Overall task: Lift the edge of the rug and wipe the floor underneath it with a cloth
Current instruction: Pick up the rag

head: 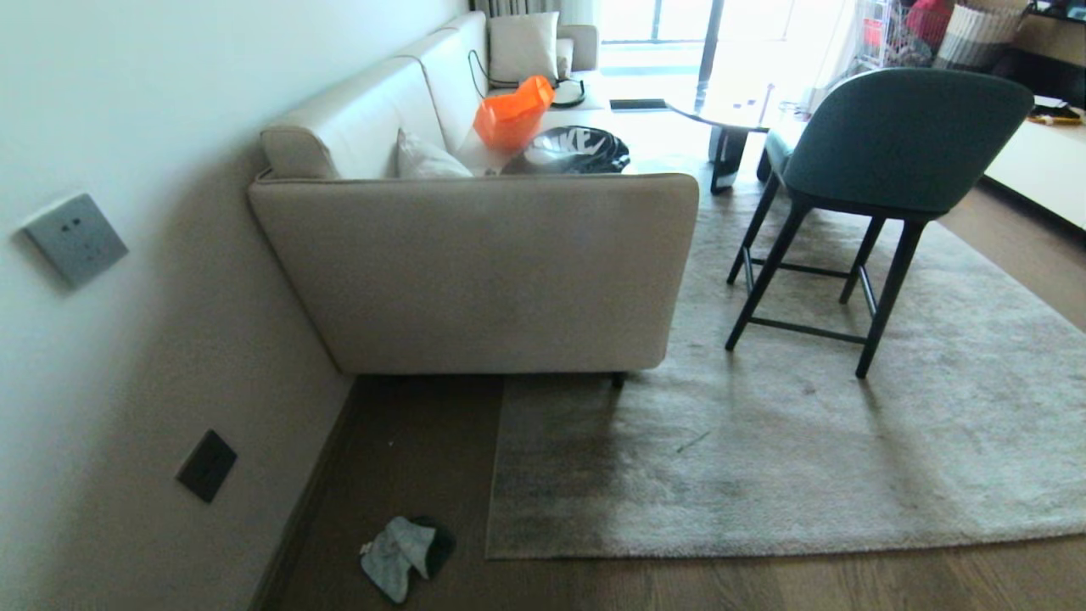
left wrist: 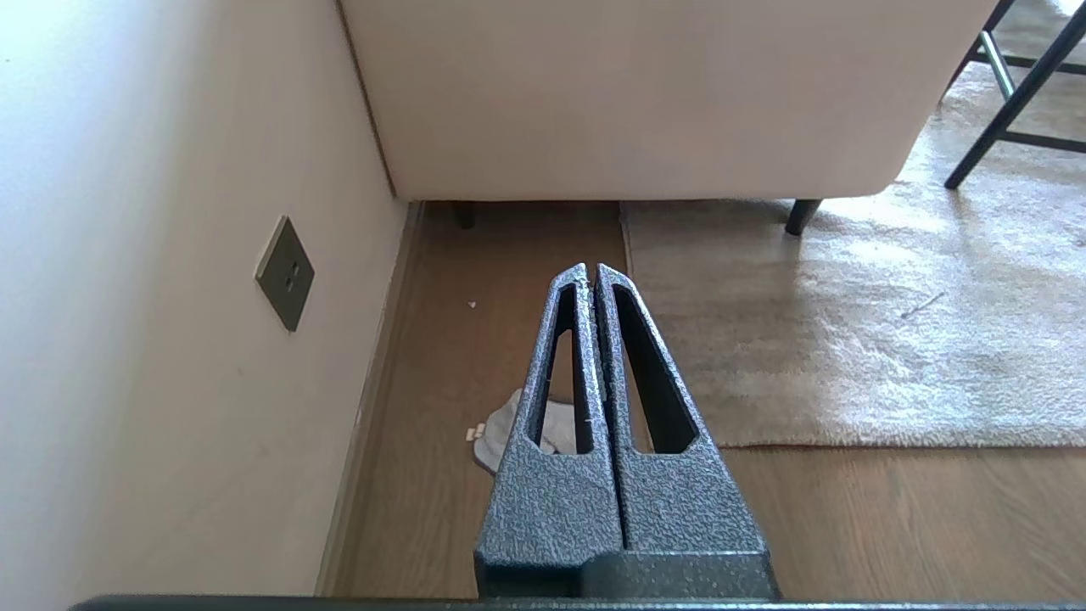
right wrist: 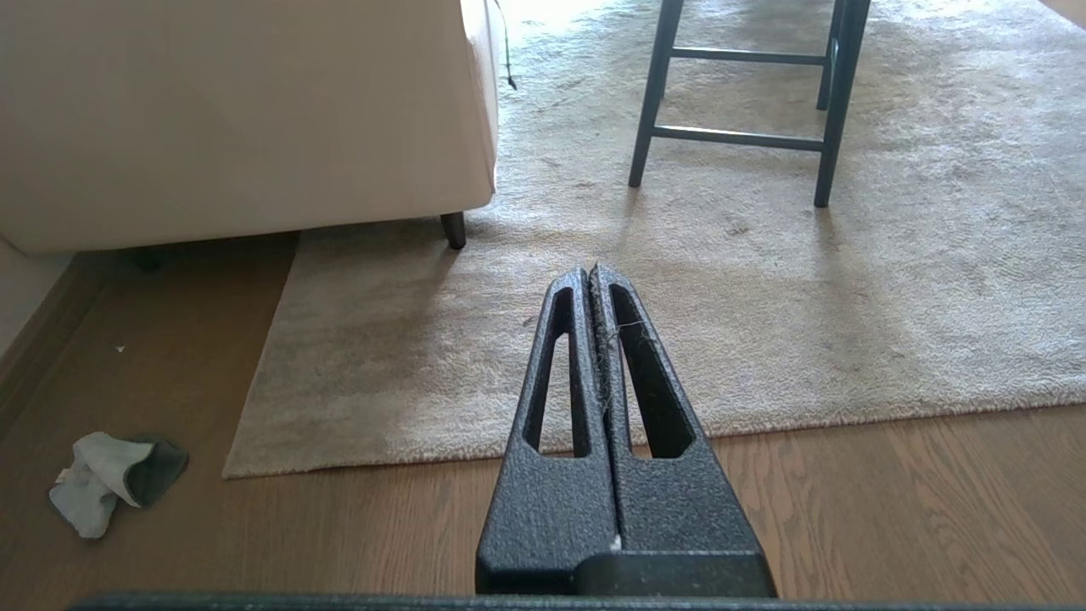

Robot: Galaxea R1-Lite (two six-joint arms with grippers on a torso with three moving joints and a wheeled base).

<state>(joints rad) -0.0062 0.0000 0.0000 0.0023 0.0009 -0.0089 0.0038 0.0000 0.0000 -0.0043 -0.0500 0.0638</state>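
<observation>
Cloth unobstructed beside right fingers

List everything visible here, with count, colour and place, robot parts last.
rug: one, grey-beige, lying flat, under sofa end and chair
floor: dark brown boards
cloth: one, whitish, crumpled on floor between wall and rug corner
sofa: one, beige, against wall
bag: one, orange, on sofa
chair: one, teal with dark legs, on rug
wall outlets: two, one pale, one dark
left gripper: shut, empty, above floor
right gripper: shut, empty, above rug edge

Left pincer grey-speckled, slotted; right pincer black, slotted.
</observation>
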